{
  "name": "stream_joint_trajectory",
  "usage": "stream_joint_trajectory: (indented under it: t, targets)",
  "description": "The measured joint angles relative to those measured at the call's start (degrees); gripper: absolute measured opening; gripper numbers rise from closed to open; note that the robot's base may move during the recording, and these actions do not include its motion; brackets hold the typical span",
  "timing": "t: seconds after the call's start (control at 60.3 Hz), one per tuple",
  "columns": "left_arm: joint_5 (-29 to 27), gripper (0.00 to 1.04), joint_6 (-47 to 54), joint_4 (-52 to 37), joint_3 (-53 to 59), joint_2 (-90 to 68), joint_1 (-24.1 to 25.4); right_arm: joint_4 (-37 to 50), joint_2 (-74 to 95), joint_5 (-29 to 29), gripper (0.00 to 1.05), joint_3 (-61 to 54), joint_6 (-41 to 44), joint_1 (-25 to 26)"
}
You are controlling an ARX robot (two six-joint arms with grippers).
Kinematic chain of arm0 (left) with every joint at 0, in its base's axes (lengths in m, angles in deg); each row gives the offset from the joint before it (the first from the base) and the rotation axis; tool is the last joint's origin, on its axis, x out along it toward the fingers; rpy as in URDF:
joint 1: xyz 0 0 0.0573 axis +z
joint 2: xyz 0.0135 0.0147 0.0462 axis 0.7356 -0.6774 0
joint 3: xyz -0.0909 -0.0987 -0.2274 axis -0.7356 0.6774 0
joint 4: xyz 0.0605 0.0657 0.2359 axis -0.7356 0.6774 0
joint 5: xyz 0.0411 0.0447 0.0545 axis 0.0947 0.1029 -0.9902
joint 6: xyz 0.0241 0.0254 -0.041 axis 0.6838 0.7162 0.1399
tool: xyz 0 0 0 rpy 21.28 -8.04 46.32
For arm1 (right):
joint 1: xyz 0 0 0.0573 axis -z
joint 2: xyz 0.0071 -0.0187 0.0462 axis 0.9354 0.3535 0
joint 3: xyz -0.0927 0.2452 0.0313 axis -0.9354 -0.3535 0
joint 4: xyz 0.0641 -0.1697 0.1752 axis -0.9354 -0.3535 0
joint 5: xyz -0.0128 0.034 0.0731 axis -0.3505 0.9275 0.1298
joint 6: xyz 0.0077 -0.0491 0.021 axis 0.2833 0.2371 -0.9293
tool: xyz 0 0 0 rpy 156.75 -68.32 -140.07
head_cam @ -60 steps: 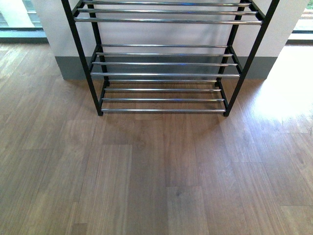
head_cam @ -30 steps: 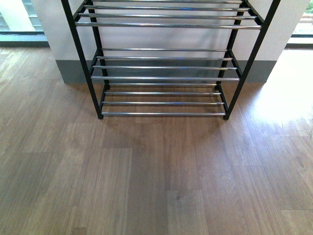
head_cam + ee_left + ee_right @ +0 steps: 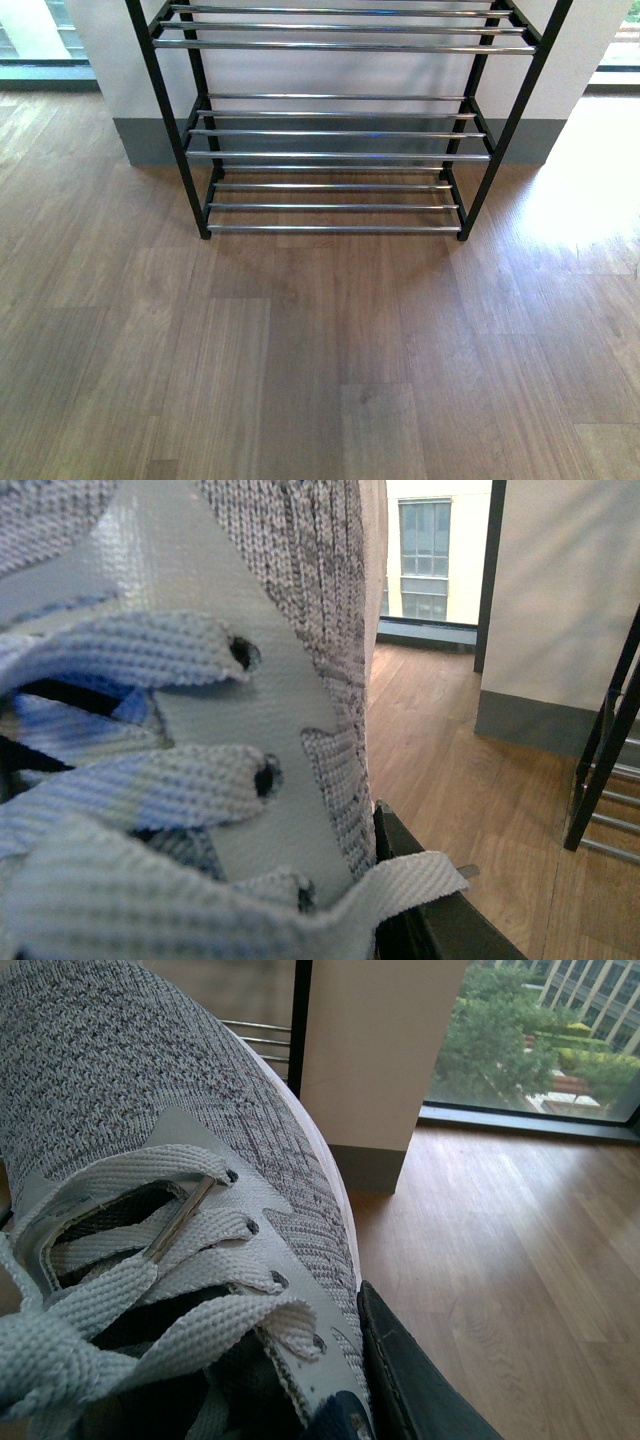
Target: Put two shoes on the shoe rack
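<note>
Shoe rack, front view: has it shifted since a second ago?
No. The shoe rack keeps its place against the grey skirting behind it; the whole view merely bobbed slightly.

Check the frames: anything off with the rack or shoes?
Nothing damaged or askew. The shoe rack stands square, visible shelves bare. Only a loose lace end of the sneaker in the left wrist view drapes across the gripper finger.

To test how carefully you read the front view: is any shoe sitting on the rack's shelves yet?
No: in the front view every visible shelf of the shoe rack shows only bare bars, with no shoe on them.
</note>
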Motion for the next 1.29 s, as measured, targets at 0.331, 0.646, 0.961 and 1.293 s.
stream_joint_trajectory:
  t: [0.331,0.646,0.961,1.293]
  targets:
    - [0.0,0.05,0.2,0.0,0.0,0.0,0.0,0.0,0.0,0.0,0.01,0.0,0.0,0.0]
    - [0.0,0.05,0.2,0.0,0.0,0.0,0.0,0.0,0.0,0.0,0.01,0.0,0.0,0.0]
    - [-0.1,0.05,0.3,0.0,0.0,0.0,0.0,0.0,0.0,0.0,0.01,0.0,0.0,0.0]
    - [-0.3,0.05,0.4,0.0,0.0,0.1,0.0,0.0,0.0,0.3,0.01,0.0,0.0,0.0]
